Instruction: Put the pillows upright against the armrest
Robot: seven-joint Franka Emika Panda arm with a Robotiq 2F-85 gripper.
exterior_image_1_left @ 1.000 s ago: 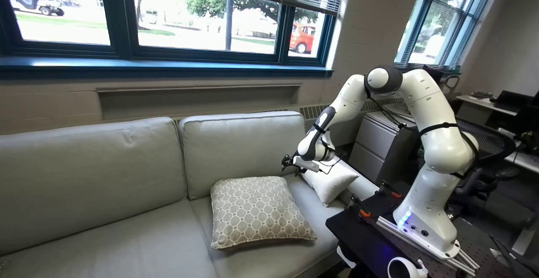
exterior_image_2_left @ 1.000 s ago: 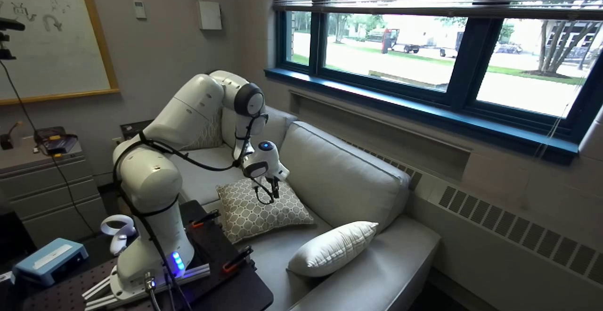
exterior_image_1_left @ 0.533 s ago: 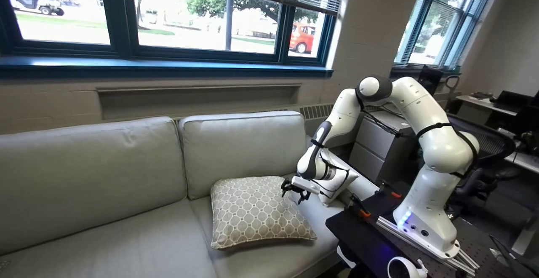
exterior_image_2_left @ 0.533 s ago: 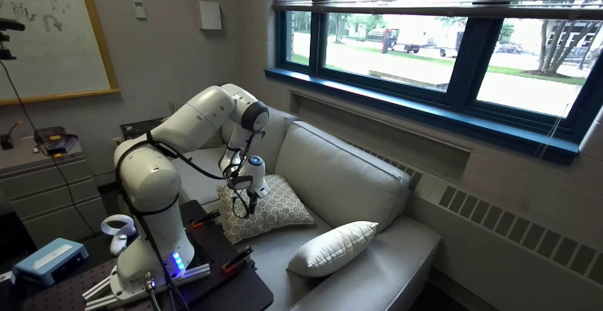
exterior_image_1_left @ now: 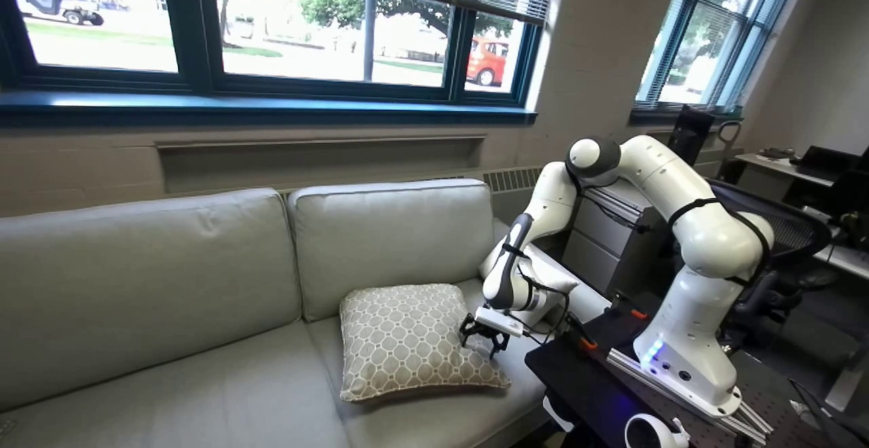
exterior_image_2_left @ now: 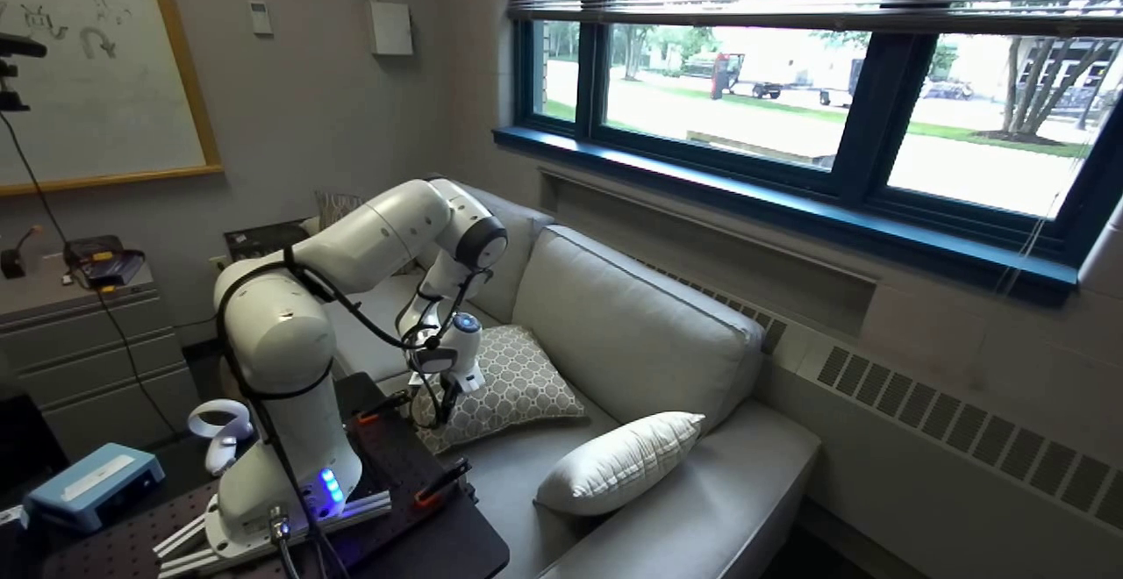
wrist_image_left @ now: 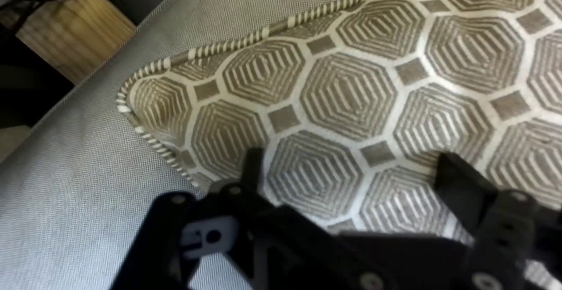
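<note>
Fingers [wrist_image_left: 461,184] of the gripper [wrist_image_left: 350,158] are spread wide apart, and nothing is pinched between them. They are held over the tan pillow [exterior_image_1_left: 414,339] with white rings, close to its front corner. Whether the cloth is touched by the tips cannot be told. The tan pillow is laid mostly flat on the couch seat [exterior_image_1_left: 271,394], and a gap is left between it and the armrest [exterior_image_2_left: 746,478]. The white pillow [exterior_image_2_left: 623,465] is found on the armrest side, tipped toward the armrest. It seems to be leaned on it, but it is not stood up straight.

From how things lie, the white pillow may be counted as done, or almost done, and the tan pillow as the one to be worked on. The step in hand is judged to be the reach for the tan pillow. It is not yet gripped.

Next, the spread fingers should be brought down a little, so that an edge or a fold of the cloth can be caught between them. Then they should be squeezed together. After that, the tan pillow would need to be lifted, turned up on its side and leaned by the white pillow at the armrest. A good bit of cloth should be taken, since a fat, soft pillow could be dropped from a tiny pinch. The white pillow could also be knocked flat if the big one is swung too fast.
</note>
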